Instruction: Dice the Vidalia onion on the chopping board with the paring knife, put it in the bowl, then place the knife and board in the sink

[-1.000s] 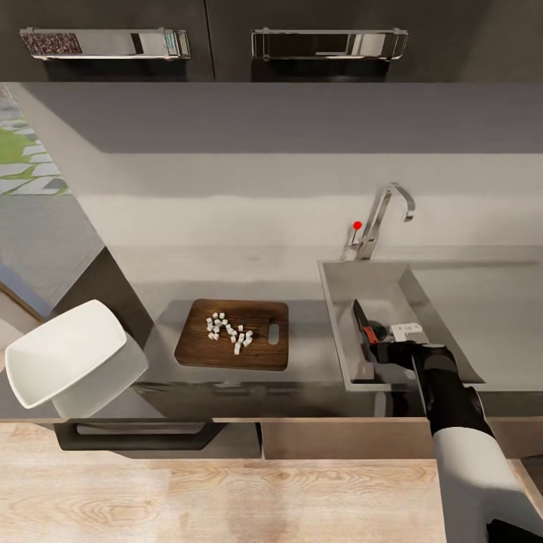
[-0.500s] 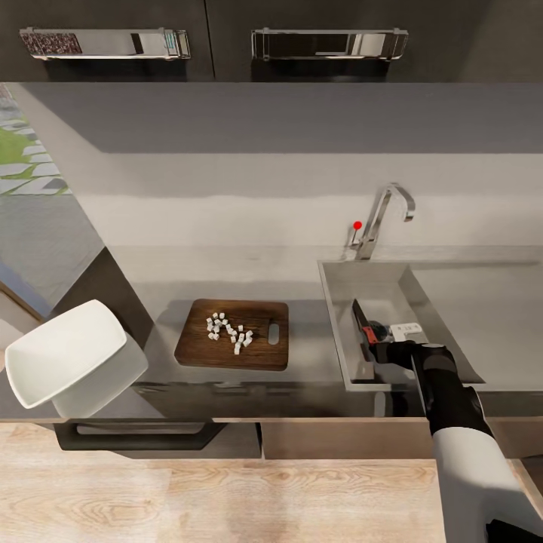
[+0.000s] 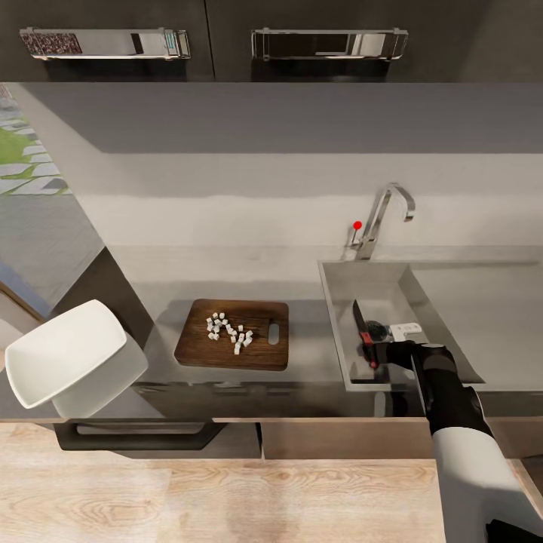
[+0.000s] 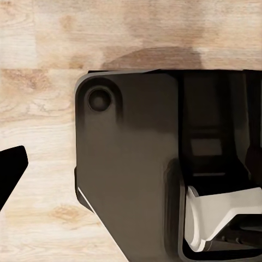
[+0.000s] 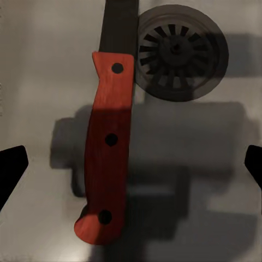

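Paring knife [image 5: 109, 147] lies flat on the steel floor of the sink [image 3: 339, 332], its red riveted handle free of any grip and its dark blade running past the round drain [image 5: 177, 52], a sign, by the look of it, that the robot has just let it go there as the task requires. Directly above it, the right gripper [image 3: 386, 348] hangs with its fingers spread wide; in the right wrist view the two dark fingertips [image 5: 11, 164] sit at the far edges of the picture, well clear of the handle on either side. From the head camera the knife rests in the basin's left part, near the front rim, with the curved chrome tap [image 3: 388, 207] and its red dot at the far side. To the left of the sink, on the grey countertop [image 3: 302, 271], the chopping board [image 3: 260, 351] carries the diced onion [image 3: 228, 332] in a loose scatter of white cubes, so the dice have not yet gone into the bowl [image 3: 64, 362], which stands at the far left, near edge, well apart from the board. That transfer, and sinking the board, appear to remain. Whether the left gripper is wide or closed cannot be told from its wrist view, which looks at dark robot housing [image 4: 131, 164] over pale wooden flooring [image 4: 43, 43].
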Robot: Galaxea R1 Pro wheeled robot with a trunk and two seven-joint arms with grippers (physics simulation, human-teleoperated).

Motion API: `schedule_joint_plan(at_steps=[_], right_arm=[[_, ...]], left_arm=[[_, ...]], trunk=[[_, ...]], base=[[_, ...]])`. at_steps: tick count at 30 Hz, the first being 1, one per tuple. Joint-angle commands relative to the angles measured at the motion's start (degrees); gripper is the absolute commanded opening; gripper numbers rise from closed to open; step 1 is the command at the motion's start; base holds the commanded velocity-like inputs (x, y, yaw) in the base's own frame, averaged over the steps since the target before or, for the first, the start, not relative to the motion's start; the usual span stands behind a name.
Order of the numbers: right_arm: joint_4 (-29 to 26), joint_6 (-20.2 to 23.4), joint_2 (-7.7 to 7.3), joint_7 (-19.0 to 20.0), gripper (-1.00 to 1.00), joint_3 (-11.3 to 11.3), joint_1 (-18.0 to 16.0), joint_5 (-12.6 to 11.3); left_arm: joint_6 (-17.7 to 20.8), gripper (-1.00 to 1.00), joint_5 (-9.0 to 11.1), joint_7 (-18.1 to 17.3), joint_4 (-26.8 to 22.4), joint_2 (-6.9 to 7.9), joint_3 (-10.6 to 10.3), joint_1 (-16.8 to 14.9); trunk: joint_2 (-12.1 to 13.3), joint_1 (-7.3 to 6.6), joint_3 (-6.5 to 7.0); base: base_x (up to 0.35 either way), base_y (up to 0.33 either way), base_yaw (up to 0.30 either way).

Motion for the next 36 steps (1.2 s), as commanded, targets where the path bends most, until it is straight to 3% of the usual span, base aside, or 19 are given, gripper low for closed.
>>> schedule_joint_plan(at_steps=[1, 11, 19, 24, 30, 36], right_arm=[[-0.08, 0.12, 0.02, 0.56, 1.00, -0.10, -0.04, 0.61], [-1.26, 0.14, -0.02, 0.65, 1.00, -0.08, -0.04, 0.54], [-15.81, 1.37, 0.38, 7.99, 1.00, 0.02, 0.21, 0.61], [-23.02, 2.17, 0.60, 8.83, 1.00, 0.09, 2.28, 0.55], [-30.31, 2.31, 2.36, 8.91, 1.00, 0.08, 5.75, 0.54], [-33.29, 2.32, 2.97, 8.92, 1.00, 0.07, 9.03, 0.55]], left_arm=[[-0.07, 1.00, 0.36, 0.03, -0.06, 0.02, -0.09, 0.02], [-0.07, 1.00, 0.36, 0.03, 0.03, 0.02, -0.09, 0.02], [-0.05, 1.00, 0.36, 0.03, -0.06, 0.02, -0.09, 0.02], [-0.08, 1.00, 0.36, 0.03, -0.06, 0.02, -0.09, 0.02], [-0.09, 1.00, 0.36, 0.03, -0.06, 0.07, -0.09, 0.02], [-0.08, 1.00, 0.36, 0.03, -0.08, 0.10, -0.09, 0.02]], trunk=[[-0.07, 0.02, -0.06], [-0.07, 0.02, -0.06], [-0.07, 0.02, -0.06], [-0.07, 0.02, -0.06], [-0.07, 0.02, -0.06], [-0.07, 0.02, -0.06]], base=[[0.000, 0.000, 0.000], [0.000, 0.000, 0.000], [0.000, 0.000, 0.000], [0.000, 0.000, 0.000], [0.000, 0.000, 0.000], [0.000, 0.000, 0.000]])
